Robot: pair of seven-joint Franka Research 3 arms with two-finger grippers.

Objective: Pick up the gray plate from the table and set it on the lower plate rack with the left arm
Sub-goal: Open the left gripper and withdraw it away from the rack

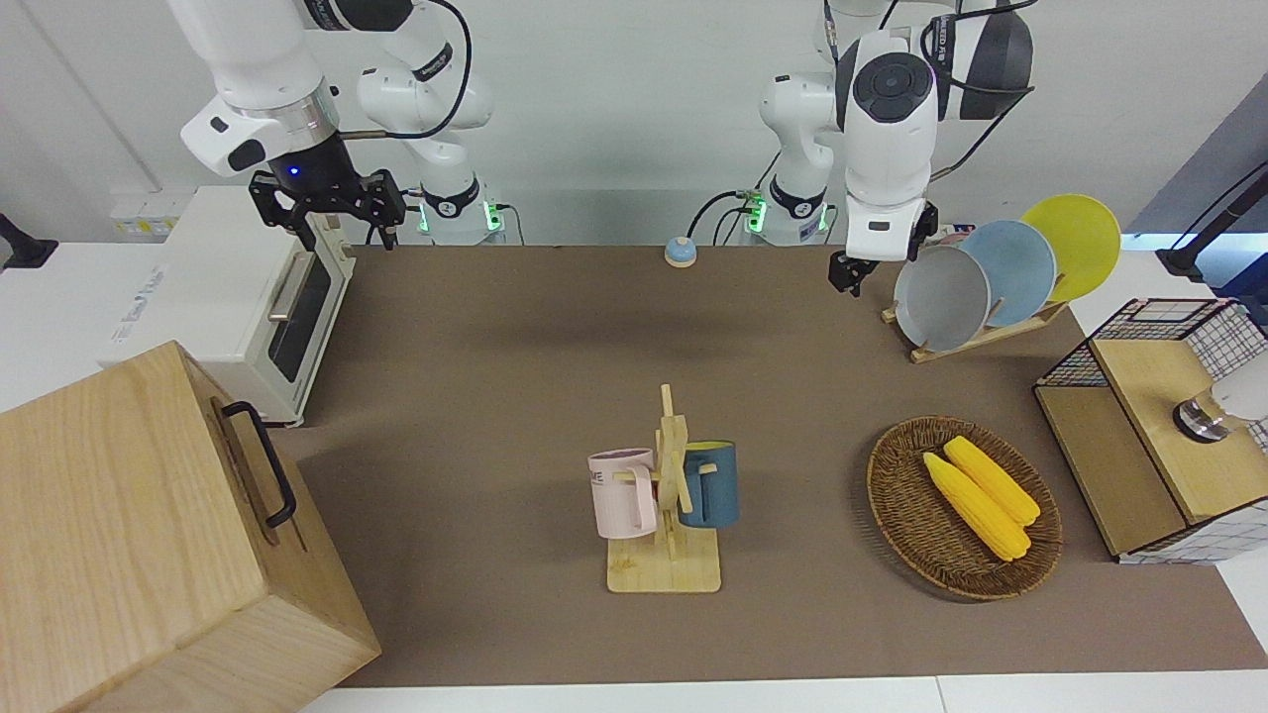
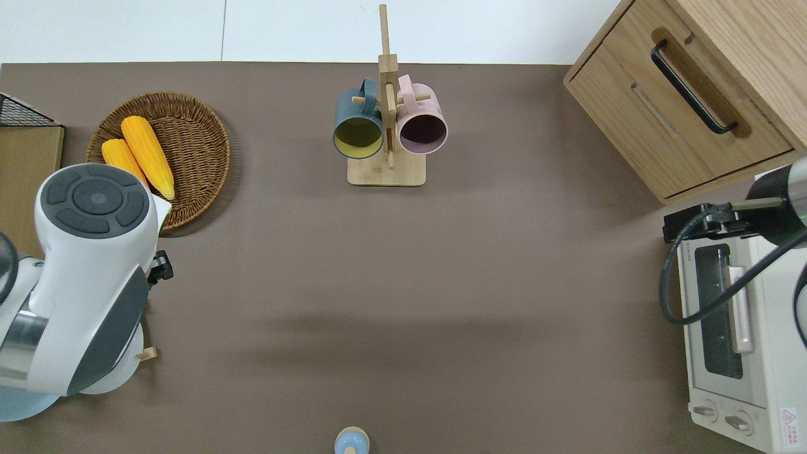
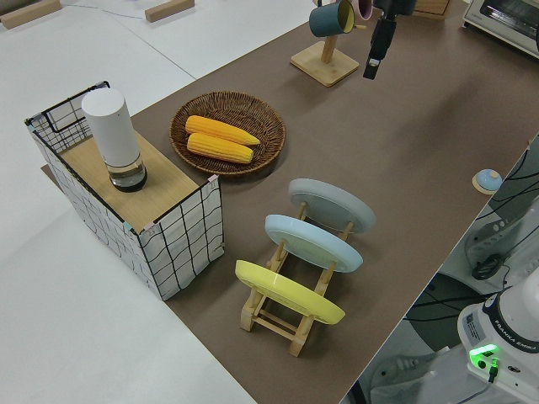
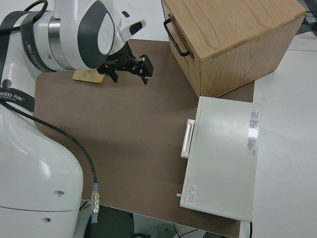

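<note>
The gray plate (image 1: 941,298) stands on edge in the rack (image 3: 290,307), in the slot at the end nearest the desk's middle. It leans, its face turned toward the side of the desk away from the robots, as the front view shows it. A blue plate (image 1: 1010,272) fills the next slot and a yellow plate (image 1: 1075,245) the last, so the 3 sit in a row along the rack's long rails, which run slantwise across the desk (image 1: 555,356).

The left gripper (image 1: 860,262) hangs clear of the gray plate, just beside it toward the desk's middle, holding nothing; its jaws are apart. The right gripper (image 1: 327,210) is parked, its jaws spread and empty.

Readable writing is scarce: the pink mug (image 1: 624,492) on the mug stand (image 1: 666,569) carries dark letters that look like "ME", and the toaster oven (image 2: 734,334) has a red warning triangle on a label by its knobs; its other labels are too small to read.
</note>
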